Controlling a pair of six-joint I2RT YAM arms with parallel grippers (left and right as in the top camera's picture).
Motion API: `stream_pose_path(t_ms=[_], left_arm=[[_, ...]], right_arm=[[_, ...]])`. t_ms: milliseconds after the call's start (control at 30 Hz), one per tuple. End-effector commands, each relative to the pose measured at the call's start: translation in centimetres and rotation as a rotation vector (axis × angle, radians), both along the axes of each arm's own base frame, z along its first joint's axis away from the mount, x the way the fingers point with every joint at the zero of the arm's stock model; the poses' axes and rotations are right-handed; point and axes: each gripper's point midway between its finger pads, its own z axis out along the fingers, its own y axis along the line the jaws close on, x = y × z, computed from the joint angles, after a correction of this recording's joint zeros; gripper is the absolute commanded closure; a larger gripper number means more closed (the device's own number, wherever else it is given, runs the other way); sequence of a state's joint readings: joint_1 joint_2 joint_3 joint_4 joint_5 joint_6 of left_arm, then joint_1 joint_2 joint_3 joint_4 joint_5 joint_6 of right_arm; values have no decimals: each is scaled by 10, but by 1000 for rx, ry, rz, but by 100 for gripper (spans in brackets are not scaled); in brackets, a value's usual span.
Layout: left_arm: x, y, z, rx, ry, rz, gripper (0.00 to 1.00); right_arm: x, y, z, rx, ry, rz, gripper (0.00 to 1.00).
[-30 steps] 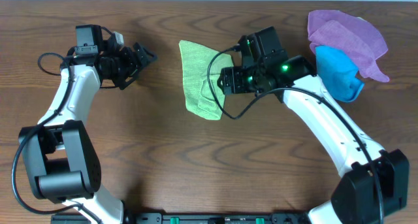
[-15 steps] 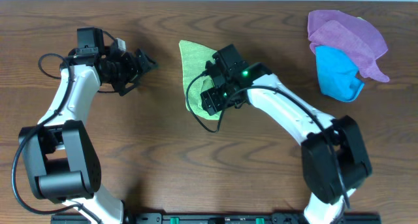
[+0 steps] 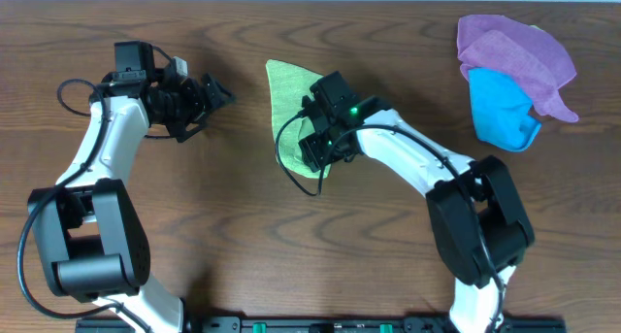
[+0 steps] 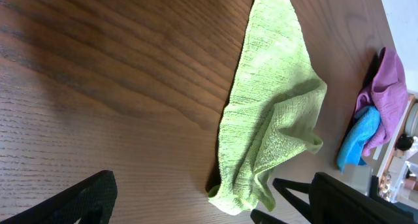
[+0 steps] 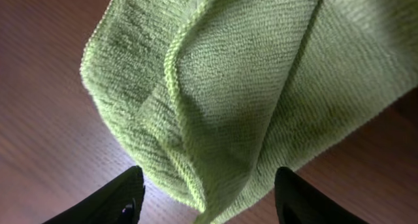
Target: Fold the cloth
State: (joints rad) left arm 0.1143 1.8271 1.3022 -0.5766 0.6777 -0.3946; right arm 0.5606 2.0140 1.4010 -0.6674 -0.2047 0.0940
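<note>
The light yellow-green cloth (image 3: pixel 289 98) lies rumpled on the wooden table at centre, one flap doubled over itself. My right gripper (image 3: pixel 318 149) hovers over the cloth's near end, hiding part of it. In the right wrist view the cloth (image 5: pixel 248 87) fills much of the frame, and the right gripper (image 5: pixel 206 204) is open with a finger on each side of a fold. My left gripper (image 3: pixel 212 92) is open and empty, to the left of the cloth and apart from it. In the left wrist view the cloth (image 4: pixel 271 113) lies ahead of the open left gripper (image 4: pixel 222 208).
A purple cloth (image 3: pixel 514 47) and a bright blue cloth (image 3: pixel 500 110) lie at the far right of the table. They also show in the left wrist view, purple (image 4: pixel 385 87) and blue (image 4: pixel 359 136). A black rail runs along the table's near edge.
My right gripper has moved left and toward the near edge, from the cloth's right side to over its near end. The left arm has barely moved.
</note>
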Motion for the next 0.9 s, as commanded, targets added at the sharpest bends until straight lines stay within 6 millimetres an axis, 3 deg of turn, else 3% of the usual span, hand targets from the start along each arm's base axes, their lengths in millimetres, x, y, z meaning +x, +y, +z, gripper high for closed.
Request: stream_pose_path(t_ms=[0,500,567,700,867], left_arm=[[2,1,2,-1,-12,-8,5],[2,2,2,4,-17,-16,5],[2,2,2,4,-17,-16,5],[2,1,2,3,-17,-16,5],[-3,1,0,0,6,-16,5]], right_arm=[[2,3,-3,-10,-17,18,41],[9,5,-11,-14,-39,12,59],[11,4,-11,-21,-47,9,66],[11,3,-11,-23,-49,8,99],[8,-1,1,-23,-36,-48,99]])
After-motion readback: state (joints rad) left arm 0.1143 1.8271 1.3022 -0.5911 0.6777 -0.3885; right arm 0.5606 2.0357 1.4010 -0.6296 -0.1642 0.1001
